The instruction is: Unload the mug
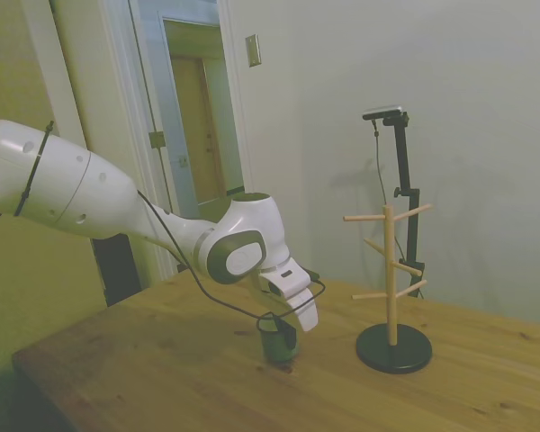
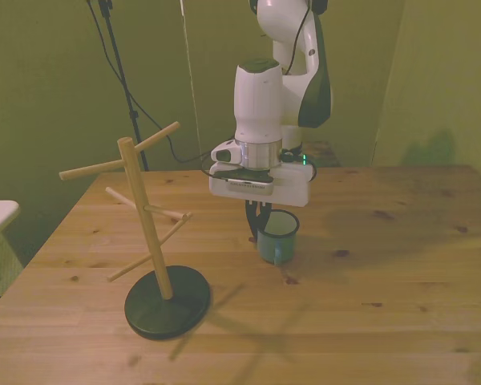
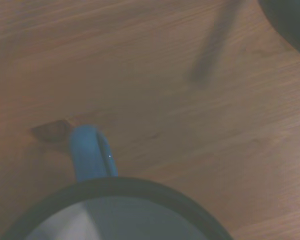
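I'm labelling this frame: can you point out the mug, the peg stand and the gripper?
mug (image 2: 277,239): front view, on its blue outer wall.
peg stand (image 2: 167,301): front view, on its black round base.
gripper (image 2: 258,230): front view, between the dark fingertips at the mug's rim.

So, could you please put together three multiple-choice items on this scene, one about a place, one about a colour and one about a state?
1. Where is the mug?
A. hung on a peg of the stand
B. on the table, at the gripper
C. on the floor

2. What colour is the mug's handle?
A. red
B. white
C. blue

3. How does the peg stand look?
A. upright, pegs bare
B. tipped over
C. carrying two mugs

Answers: 1 B, both wide views show it low on the table under the gripper. 2 C, the wrist view shows blue. 3 A, it stands on its black base with nothing hung.
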